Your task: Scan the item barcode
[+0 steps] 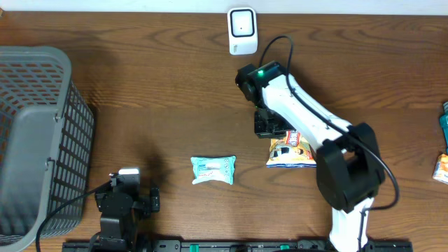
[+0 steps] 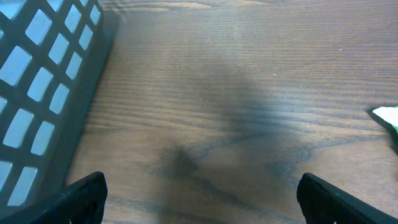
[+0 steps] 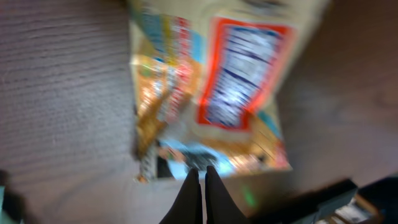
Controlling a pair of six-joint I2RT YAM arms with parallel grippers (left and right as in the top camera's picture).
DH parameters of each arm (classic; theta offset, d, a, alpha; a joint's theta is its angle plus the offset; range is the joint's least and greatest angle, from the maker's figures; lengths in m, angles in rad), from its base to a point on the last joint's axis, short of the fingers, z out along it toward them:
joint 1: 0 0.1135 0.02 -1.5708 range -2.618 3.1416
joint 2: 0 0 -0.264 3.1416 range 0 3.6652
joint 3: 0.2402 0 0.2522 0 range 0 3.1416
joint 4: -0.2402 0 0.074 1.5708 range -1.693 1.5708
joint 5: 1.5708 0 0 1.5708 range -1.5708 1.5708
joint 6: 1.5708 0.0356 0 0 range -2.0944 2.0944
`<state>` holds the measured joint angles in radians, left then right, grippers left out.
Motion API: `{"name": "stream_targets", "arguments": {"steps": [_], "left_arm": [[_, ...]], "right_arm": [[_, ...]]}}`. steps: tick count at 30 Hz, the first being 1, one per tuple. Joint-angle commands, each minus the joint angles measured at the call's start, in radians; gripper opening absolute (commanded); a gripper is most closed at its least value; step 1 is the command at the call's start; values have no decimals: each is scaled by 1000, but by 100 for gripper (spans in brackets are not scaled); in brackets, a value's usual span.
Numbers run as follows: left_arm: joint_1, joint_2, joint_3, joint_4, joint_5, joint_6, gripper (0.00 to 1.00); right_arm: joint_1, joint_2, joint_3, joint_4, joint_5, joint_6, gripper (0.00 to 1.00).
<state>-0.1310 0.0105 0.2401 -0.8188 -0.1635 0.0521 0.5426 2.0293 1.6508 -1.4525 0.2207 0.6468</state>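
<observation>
A yellow and orange snack bag point(image 3: 211, 93) with a nutrition panel lies blurred in the right wrist view. My right gripper point(image 3: 200, 169) is shut, its fingertips above the bag. In the overhead view the bag point(image 1: 290, 151) sits just below the right gripper point(image 1: 274, 129), partly under the arm. A white scanner point(image 1: 242, 31) stands at the table's far edge, beyond that arm. My left gripper point(image 2: 202, 190) is open over bare wood near the front left, its fingers point(image 2: 87, 194) wide apart and holding nothing.
A grey mesh basket point(image 1: 35, 140) fills the left side, close beside the left gripper point(image 1: 133, 183). A pale teal packet point(image 1: 213, 170) lies front centre, its corner point(image 2: 388, 116) showing at the left wrist view's right edge. More packages point(image 1: 442, 166) lie at the right edge.
</observation>
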Motion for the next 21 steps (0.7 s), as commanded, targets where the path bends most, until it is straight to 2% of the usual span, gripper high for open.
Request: {"name": "stream_targets", "arguments": {"steps": [1,4,8,12,15,19,21], "left_arm": [[3,-5,-8,-11,-6,6,98],[3,-5,-8,-11,-6,6,98],[3,-5,-8,-11,-6,6,98],[3,-5,-8,-11,-6,6,98],[3,-5,-8,-11,-6,6,98],[3,-5,-8,-11,-6,6,98],[3,-5,-8,-11,-6,6,98]], "right_arm": [[0,-142,4,-29,63,109,1],[0,-208,-21,-27,68,124,1],[-3,-230,-124,4,119,219,1],[-14,-219,-312,216,117,220,1],[-33,-187,-457,357,32,222,1],[-46,-141,-584,407,-51,342,1],[-45,-135,-608,434,-94,341,1]]}}
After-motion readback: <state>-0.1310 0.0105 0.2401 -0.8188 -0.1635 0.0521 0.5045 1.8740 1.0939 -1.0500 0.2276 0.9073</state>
